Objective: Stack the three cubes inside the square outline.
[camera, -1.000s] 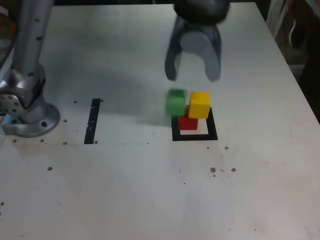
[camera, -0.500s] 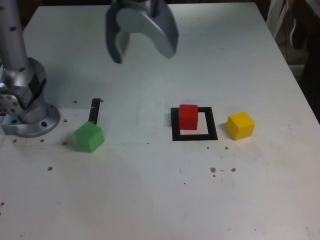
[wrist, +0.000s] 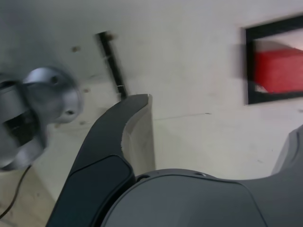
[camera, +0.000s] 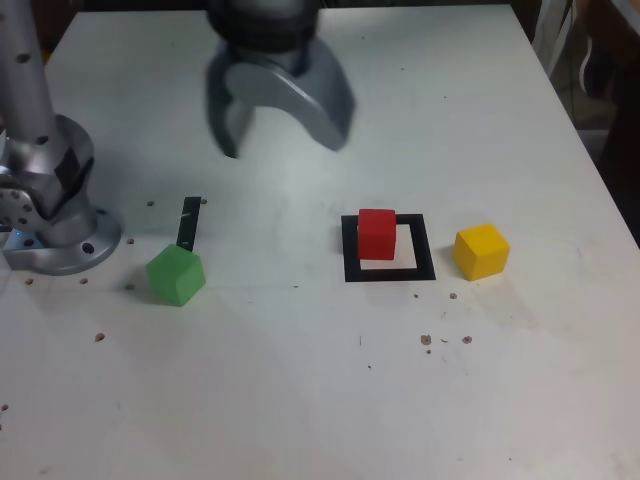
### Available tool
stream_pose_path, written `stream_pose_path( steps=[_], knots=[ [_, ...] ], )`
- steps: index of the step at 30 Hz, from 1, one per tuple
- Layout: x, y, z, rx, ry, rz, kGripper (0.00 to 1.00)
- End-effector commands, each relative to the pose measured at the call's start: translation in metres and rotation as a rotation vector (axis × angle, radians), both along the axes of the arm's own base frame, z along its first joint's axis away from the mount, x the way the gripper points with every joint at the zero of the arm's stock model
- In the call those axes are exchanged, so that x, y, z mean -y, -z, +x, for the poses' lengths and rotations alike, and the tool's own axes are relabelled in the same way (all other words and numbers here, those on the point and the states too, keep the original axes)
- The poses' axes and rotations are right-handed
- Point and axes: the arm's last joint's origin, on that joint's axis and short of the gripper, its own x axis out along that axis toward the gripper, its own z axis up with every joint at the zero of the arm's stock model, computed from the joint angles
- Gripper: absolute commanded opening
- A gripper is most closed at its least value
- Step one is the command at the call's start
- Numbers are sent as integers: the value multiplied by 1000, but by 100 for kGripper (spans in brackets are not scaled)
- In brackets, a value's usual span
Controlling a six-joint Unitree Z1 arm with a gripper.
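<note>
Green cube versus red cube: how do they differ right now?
The red cube sits inside the square outline; the green cube rests on bare table beside the short black strip, toward the exterior view's left. The red one sits square to the outline, while the green one is turned at an angle. Both look equal in size, and neither is held.

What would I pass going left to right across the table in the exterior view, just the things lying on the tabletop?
Grey metal robot base → small matte green cube → short black tape strip → small matte red cube inside the black tape square outline → small matte yellow cube.
</note>
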Motion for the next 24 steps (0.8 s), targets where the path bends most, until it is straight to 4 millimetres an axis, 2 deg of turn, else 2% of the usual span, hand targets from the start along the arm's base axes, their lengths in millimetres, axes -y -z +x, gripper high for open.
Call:
stream_pose_path(
  steps=[1,6,10,18,24],
  knots=[
    [11,6,27,5,33,2,100],
    [43,13,85,41,87,8,100],
    [59,22,116,52,107,30,100],
    [67,39,155,67,109,26,99],
    [68,56,173,48,93,9,99]
  ],
)
